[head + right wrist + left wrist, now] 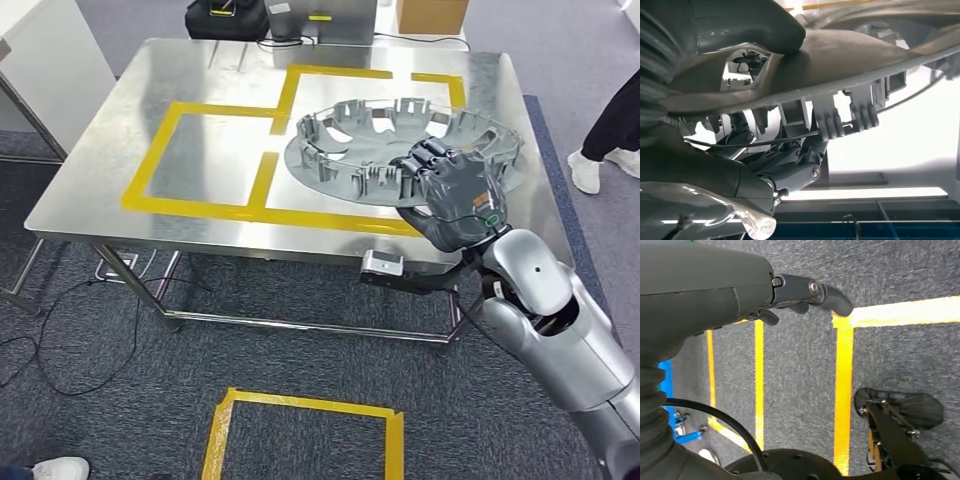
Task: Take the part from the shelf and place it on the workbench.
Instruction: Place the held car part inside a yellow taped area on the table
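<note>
Wheel cover (377,140), grey and round, is held above the steel workbench (113,120) over the yellow tape outlines (162,150), its near rim by the table's front right edge. Right hand (451,190) grips that near rim, fingers (426,155) curled over the top; up close from the wrist, the thumb (753,25) presses one face and darker fingers (791,170) hook the clips behind. Rim and far edge run out of that close shot. Left hand (806,295) hangs over grey carpet (798,380) holding nothing, fingers loosely bent. Bare steel lies to the cover's left.
</note>
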Motion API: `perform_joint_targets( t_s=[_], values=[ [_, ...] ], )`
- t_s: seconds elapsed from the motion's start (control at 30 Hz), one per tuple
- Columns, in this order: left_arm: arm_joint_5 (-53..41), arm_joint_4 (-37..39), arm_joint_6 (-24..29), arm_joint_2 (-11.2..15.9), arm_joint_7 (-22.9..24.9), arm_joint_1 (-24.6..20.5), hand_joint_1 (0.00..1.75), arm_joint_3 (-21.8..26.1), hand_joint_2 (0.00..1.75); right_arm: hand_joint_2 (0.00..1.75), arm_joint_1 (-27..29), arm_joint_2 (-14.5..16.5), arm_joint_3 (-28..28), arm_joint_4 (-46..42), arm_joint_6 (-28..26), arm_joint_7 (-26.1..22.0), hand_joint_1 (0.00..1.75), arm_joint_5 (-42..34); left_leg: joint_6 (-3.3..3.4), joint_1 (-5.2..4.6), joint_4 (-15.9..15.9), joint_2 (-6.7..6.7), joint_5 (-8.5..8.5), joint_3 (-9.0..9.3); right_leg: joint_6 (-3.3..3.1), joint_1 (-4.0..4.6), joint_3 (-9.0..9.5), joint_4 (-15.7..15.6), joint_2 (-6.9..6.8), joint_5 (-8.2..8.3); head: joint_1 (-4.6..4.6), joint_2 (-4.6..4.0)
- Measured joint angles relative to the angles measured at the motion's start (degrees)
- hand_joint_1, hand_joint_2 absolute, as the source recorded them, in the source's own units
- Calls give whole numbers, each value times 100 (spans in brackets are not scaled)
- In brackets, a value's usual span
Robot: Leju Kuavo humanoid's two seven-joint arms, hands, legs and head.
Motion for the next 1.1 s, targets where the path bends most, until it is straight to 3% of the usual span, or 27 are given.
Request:
perform_joint_targets(
  t_s=[0.07, 0.1, 0.17, 0.2, 0.23, 0.27, 0.33, 0.4, 0.57, 0.6, 0.67, 0.73, 0.77, 0.8, 0.87, 0.9, 0.93, 1.03, 1.1],
  values=[
    [-22, -1, 43, -3, 17, -1, 0, 9, 175, 175, 17, 1, 1, 9, 11, 10, 175, 1, -57, 8, 155, 11, -99, -61, -52, -21, 44, -19, -8, -25, -8, 0],
    [-32, -2, 66, -5, 24, -2, 0, 12, 175, 175, 24, 2, 2, 20, 19, 15, 175, 2, -94, 18, 397, 18, -216, -178, -81, -34, 73, -30, -15, -40, -12, 0],
    [-60, -2, 95, -13, 23, 3, 0, 16, 175, 175, 37, 14, 16, 52, 40, 19, 175, 9, -150, 40, 1150, 30, -500, -569, -125, -34, 117, -32, -21, -81, -22, 0],
    [-74, -2, 102, -14, 20, 4, 0, 17, 175, 175, 44, 25, 29, 70, 56, 17, 175, 12, -163, 48, 1472, 31, -575, -759, -133, -33, 142, -32, -18, -101, -22, 0],
    [-87, -2, 106, -14, 16, 4, 0, 17, 175, 175, 49, 43, 46, 87, 76, 16, 175, 14, -166, 50, 1631, 32, -541, -877, -135, -33, 173, -32, -12, -124, -22, 0],
    [-101, -2, 107, -14, 12, 0, 0, 17, 175, 175, 52, 64, 62, 106, 99, 16, 175, 14, -158, 51, 1570, 33, -385, -899, -130, -33, 212, -32, -4, -150, -24, 0],
    [-135, -2, 106, -13, 5, -7, 0, 17, 175, 175, 52, 131, 104, 147, 155, 17, 175, 17, -113, 46, 925, 33, 131, -701, -108, -33, 305, -34, 5, -211, -21, 0],
    [-161, -2, 103, -15, 3, -21, 0, 17, 175, 175, 35, 209, 149, 204, 199, 19, 175, 30, -67, 20, 340, 33, 413, -483, -62, -17, 350, -31, 14, -256, -23, 0],
    [-238, -2, 81, -28, 2, -80, 0, 17, 175, 175, -61, 398, 252, 411, 307, 19, 175, 57, 37, 28, 38, 22, 318, -358, 71, -2, 251, 54, -8, -348, -18, 0],
    [-258, -2, 66, -33, 1, -92, 0, 17, 175, 175, -89, 453, 287, 488, 339, 21, 175, 64, 60, 43, 10, 22, 325, -336, 85, -3, 149, 248, -7, -456, -9, 0],
    [-315, -2, 26, -44, -1, -134, 0, 14, 175, 175, -142, 587, 375, 707, 396, 45, 175, 94, 96, 49, 2, 23, 321, -323, 105, -7, -234, 969, -6, -752, 9, 0],
    [-374, -2, -11, -61, 3, -172, 0, 9, 175, 175, -186, 745, 466, 972, 433, 97, 175, 120, 107, 45, 4, 18, 312, -316, 121, -8, -575, 1538, -6, -860, 10, 0],
    [-404, -3, -26, -69, 9, -183, 0, 5, 175, 175, -210, 830, 508, 1106, 443, 130, 175, 120, 106, 46, 6, 14, 308, -308, 123, -8, -616, 1533, -7, -756, 11, 0],
    [-438, -3, -39, -80, 14, -193, 0, 1, 175, 175, -235, 923, 543, 1246, 449, 164, 175, 114, 102, 46, 9, 9, 300, -296, 116, -9, -546, 1304, -9, -554, 10, 0],
    [-500, -4, -69, -101, 21, -212, 0, -8, 175, 175, -313, 1110, 589, 1537, 451, 237, 175, 86, 72, 36, 24, 2, 275, -284, 91, -4, -227, 559, -11, -141, 11, 0],
    [-531, -4, -84, -108, 21, -224, 0, -12, 175, 175, -368, 1208, 602, 1693, 447, 273, 175, 74, 50, 26, 42, 1, 265, -294, 70, 0, -86, 253, -9, -43, 10, 0],
    [-557, -4, -97, -115, 23, -241, 0, -16, 175, 175, -426, 1304, 609, 1853, 439, 308, 175, 66, 22, 16, 55, 4, 265, -308, 50, 8, -4, 84, -4, -20, 4, 0],
    [-617, -5, -129, -134, 25, -291, 0, -30, 175, 175, -594, 1563, 613, 2347, 406, 392, 175, 61, -60, 15, 61, 14, 271, -327, -31, 7, 34, 14, 4, -45, -5, 0],
    [-640, -8, -144, -141, 21, -309, 0, -34, 175, 175, -703, 1695, 592, 2643, 383, 436, 175, 61, -120, 23, 266, 21, 127, -403, -93, -17, 68, -9, -10, -36, -16, 0]
  ],
)
